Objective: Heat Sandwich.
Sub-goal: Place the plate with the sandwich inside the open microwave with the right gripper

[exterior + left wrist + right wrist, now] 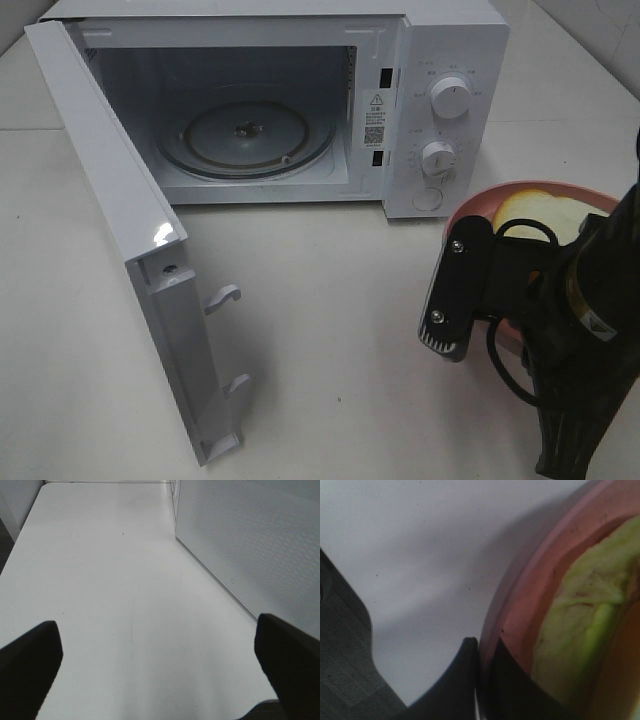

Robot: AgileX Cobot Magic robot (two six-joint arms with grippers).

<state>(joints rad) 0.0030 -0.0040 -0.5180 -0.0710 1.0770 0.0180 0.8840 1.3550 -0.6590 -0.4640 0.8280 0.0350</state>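
The white microwave stands at the back with its door swung wide to the left, and the glass turntable inside is bare. To its right a pink plate carries the sandwich, yellow-orange with a pale green layer. My right arm hangs over the plate's near side. My right gripper is shut on the plate's rim. My left gripper is open over bare table, out of the high view.
In the left wrist view the open door is a perforated white panel beside the left gripper. White table lies between the door and the plate. The table's edge runs along one side.
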